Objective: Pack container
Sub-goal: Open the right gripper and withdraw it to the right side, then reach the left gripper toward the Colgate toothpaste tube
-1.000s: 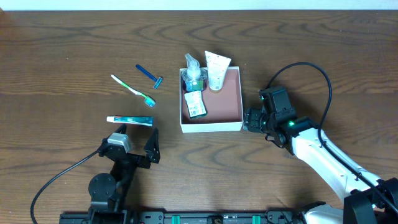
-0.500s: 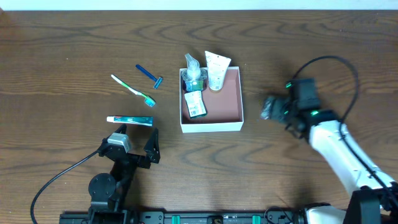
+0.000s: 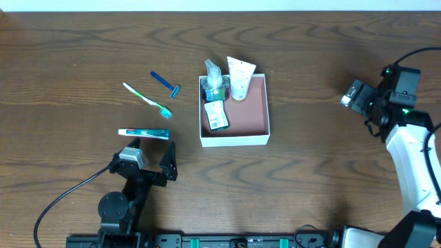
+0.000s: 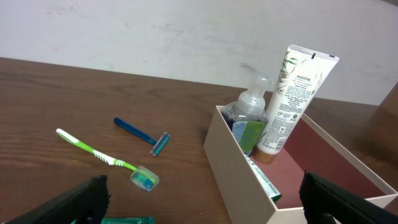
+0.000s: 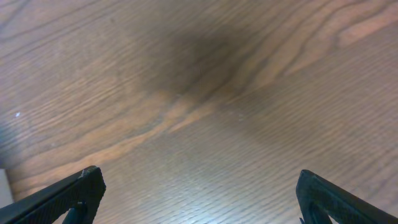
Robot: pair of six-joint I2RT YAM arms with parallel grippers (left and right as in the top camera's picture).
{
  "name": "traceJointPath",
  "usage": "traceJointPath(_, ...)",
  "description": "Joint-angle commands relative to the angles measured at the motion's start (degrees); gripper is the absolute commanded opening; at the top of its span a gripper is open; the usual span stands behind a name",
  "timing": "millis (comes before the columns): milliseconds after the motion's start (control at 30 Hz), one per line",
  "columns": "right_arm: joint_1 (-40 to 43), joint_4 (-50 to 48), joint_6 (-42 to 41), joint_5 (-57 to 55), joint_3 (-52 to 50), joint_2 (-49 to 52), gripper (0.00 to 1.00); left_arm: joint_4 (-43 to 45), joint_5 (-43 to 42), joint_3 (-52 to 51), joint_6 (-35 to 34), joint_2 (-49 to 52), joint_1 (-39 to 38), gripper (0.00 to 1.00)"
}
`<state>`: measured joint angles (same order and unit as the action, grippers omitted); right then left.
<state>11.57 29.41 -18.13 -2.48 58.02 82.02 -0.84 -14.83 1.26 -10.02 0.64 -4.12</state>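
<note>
We see the left gripper [image 3: 151,153] well above the near edge of the table [image 3: 310,55], its two fingers spread wide with nothing between them and nothing touching them. In its wrist view only the dark fingertips [image 4: 90,196] show, cut off at the bottom corners. The right gripper [image 3: 353,95] hangs out at the right side, well apart from the container [image 3: 234,140], and its own camera shows both tips at the outer edges of the frame, as far apart as we see them go, over bare wood and gripping nothing.

The container sits near the middle of the table. A clear pump bottle [image 3: 213,81] stands in its far left corner, a white Pantene tube [image 3: 240,78] leans on the far wall beside it, and a flat green-labelled pack [image 3: 216,115] lies along the left wall. The rest of the pink-brown floor is bare. Left of the container, out on the wood, lie a blue razor [image 3: 165,84], a green toothbrush [image 3: 147,99] and a teal toothpaste box [image 3: 143,133], the last just beyond the left gripper.

From above the right gripper shows plainly, dark on its white arm, but we cannot make out its fingers there. In the left wrist view the near wall hides most of the green-labelled pack, the toothpaste box is only a sliver at the bottom edge, and the container's right corner runs out behind a fingertip. A pale strip at the lower left of the right wrist view is too little for us to name
</note>
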Motion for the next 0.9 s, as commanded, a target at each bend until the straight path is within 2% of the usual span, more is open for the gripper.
traceJointPath(0,0.9,0.2,1.3,-0.7,0.8,-0.9,0.99,-1.9,-0.5,-1.0,0.9,0.0,0.3,0.98)
traceJointPath(333,0.9,0.3,1.3,-0.7,0.8,-0.9,0.99,-1.2,-0.9,-1.0,0.7,0.0,0.3,0.98)
traceJointPath(400,0.9,0.3,1.3,-0.7,0.8,-0.9,0.99,-1.1,-1.3,-1.0,-1.3,0.0,0.3,0.98)
traceJointPath(567,0.9,0.3,1.3,-0.7,0.8,-0.9,0.99,-0.9,-5.5,0.6,-3.0,0.2,0.3,0.98)
traceJointPath(700,0.9,0.3,1.3,-0.7,0.8,-0.9,0.99,-2.2,-4.2,8.0,-3.8,4.0,0.4,0.98)
traceJointPath(867,0.9,0.3,1.3,-0.7,0.8,-0.9,0.99,-9.8,0.3,24.2,-1.4,16.9,0.4,0.98)
